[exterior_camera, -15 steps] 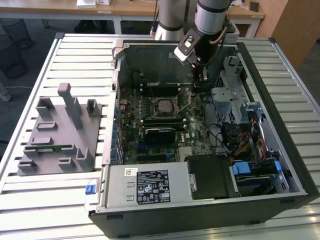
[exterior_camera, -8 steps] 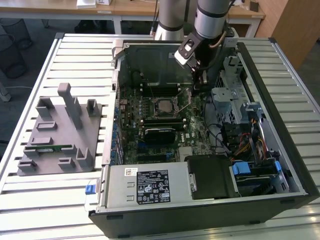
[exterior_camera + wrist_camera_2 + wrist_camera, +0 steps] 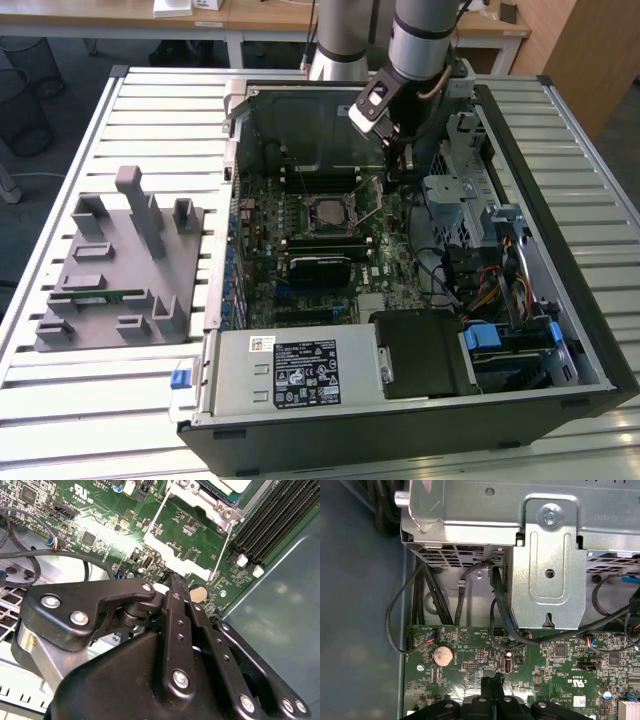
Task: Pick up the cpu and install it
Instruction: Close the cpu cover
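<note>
Robotics lab: slatted metal workbench (image 3: pixel 120 110), opened computer case (image 3: pixel 400 430), desks (image 3: pixel 270 15) behind.

The silver-grey cylindrical robot arm (image 3: pixel 422 35) hangs steeply downward, and its black metal two-finger gripper (image 3: pixel 397 168) points down with both slim fingers (image 3: pixel 180 625) pressed flat together at their tips.

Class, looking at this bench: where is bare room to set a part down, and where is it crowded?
Free: the slatted table between its far edge and the grey holder, and the strip along the exterior view's right of the computer case. Crowded: inside the case, where the gripper hangs near the cpu among cables.
</note>
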You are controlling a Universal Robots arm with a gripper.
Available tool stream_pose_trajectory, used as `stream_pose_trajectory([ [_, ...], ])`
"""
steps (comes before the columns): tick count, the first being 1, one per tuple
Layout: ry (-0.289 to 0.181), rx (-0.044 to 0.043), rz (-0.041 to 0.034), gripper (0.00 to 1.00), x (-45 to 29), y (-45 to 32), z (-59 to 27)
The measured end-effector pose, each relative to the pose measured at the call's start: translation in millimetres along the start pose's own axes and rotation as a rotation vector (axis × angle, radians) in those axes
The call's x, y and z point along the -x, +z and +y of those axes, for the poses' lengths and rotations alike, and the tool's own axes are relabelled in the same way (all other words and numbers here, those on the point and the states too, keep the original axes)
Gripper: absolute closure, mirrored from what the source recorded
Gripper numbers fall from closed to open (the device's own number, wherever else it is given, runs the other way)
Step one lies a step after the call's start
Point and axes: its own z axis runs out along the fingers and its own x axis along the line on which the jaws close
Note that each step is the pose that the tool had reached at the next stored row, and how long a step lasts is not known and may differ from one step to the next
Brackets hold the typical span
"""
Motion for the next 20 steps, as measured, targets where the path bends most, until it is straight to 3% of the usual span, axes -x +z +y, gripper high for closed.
stream_pose_trajectory([
  [13,0.0,-0.0009,0.0002,0.89,-0.2,1.3,-6.0],
  [20,0.0,-0.0009,0.0001,0.89,-0.3,1.8,-14.2],
])
